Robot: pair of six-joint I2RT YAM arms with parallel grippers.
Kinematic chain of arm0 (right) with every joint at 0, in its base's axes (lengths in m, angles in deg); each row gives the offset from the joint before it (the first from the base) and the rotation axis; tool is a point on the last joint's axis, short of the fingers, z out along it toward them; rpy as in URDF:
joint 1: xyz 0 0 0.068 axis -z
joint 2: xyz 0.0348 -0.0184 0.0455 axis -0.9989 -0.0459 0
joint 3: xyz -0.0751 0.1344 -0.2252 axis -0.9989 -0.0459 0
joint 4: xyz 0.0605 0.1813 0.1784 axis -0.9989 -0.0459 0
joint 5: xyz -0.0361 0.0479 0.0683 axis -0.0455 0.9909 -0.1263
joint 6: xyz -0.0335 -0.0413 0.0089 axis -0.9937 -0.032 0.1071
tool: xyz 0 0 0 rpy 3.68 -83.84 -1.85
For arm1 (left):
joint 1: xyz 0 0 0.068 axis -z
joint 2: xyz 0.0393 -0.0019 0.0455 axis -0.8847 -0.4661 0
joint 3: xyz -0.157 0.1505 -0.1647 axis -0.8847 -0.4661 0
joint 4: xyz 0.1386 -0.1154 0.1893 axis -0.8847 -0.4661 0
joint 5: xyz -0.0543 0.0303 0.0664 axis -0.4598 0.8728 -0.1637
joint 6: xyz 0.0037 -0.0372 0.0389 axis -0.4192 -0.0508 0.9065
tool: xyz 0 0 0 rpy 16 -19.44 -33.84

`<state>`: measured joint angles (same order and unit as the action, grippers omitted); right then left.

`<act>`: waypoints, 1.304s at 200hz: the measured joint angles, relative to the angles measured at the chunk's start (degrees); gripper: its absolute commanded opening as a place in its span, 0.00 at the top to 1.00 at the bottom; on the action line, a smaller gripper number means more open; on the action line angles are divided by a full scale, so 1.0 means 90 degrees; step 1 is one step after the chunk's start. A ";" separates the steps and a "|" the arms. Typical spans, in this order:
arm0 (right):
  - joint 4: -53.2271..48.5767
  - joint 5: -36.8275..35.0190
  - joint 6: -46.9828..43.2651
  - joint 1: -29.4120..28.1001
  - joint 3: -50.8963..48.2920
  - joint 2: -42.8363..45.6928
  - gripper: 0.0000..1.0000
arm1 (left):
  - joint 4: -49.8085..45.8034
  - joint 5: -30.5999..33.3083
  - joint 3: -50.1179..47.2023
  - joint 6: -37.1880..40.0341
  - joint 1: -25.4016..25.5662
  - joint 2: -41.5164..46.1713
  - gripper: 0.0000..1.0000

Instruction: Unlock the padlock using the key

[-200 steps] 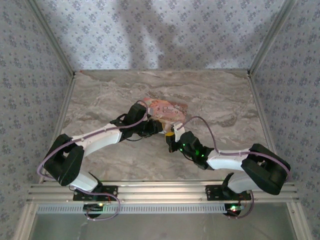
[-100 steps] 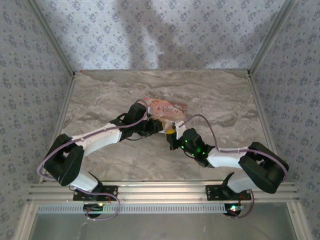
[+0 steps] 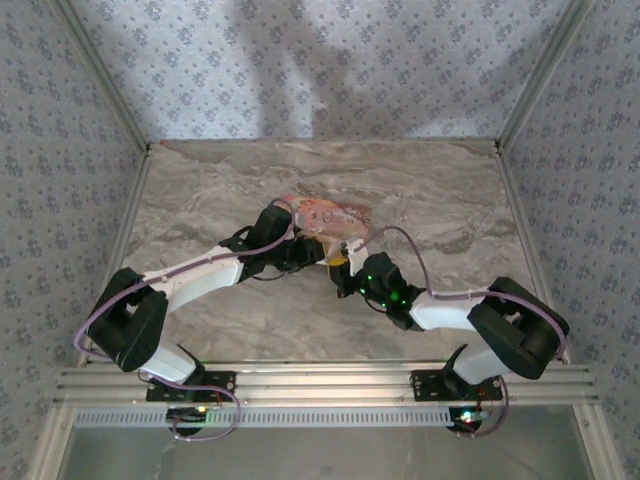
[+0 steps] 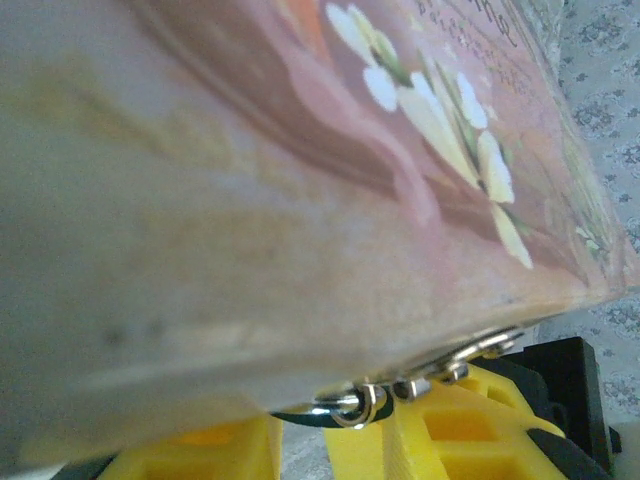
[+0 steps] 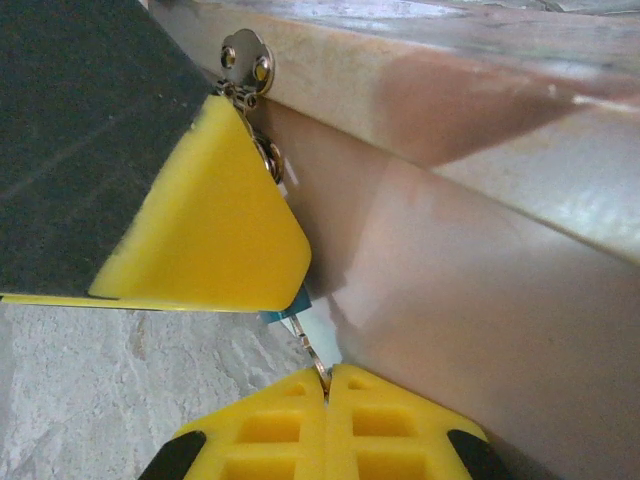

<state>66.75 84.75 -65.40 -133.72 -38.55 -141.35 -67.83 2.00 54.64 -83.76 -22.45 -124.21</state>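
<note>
We see a marbled counter [image 3: 450, 200] and floral-papered walls [image 3: 400, 60]. The right claw [image 5: 326, 385], pinching the key [image 5: 310, 345], has edged toward the pink box [image 3: 335, 215]. We cannot tell the left claw's [image 4: 325, 445] grip.

The left arm [image 3: 190, 272] and the right arm [image 3: 445, 308] look the same: white links between bulky black joints. A thin purple cable [image 3: 86, 330] loops along each one. Small green lights [image 3: 390, 292] glow on the right wrist. The right gripper [image 5: 327, 385] has yellow plastic jaws with square hollows and, I think, black corner caps.
</note>
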 measured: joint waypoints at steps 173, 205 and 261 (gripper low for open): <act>-0.0141 0.0474 0.0053 0.0243 0.0393 -0.0214 1.00 | 0.0049 0.0192 0.0056 -0.0068 -0.0046 -0.0007 0.72; -0.0109 0.0372 0.0129 0.0248 0.0335 -0.0267 1.00 | 0.0202 0.0165 0.0049 -0.0068 -0.0041 -0.0158 0.72; 0.0267 0.0274 0.0381 0.0216 -0.0063 -0.0464 1.00 | 0.0716 0.0051 -0.0170 -0.0078 0.0073 -0.0544 0.72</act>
<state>69.15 87.22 -61.97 -131.77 -39.12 -145.53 -61.38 2.46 53.11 -84.46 -21.80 -129.10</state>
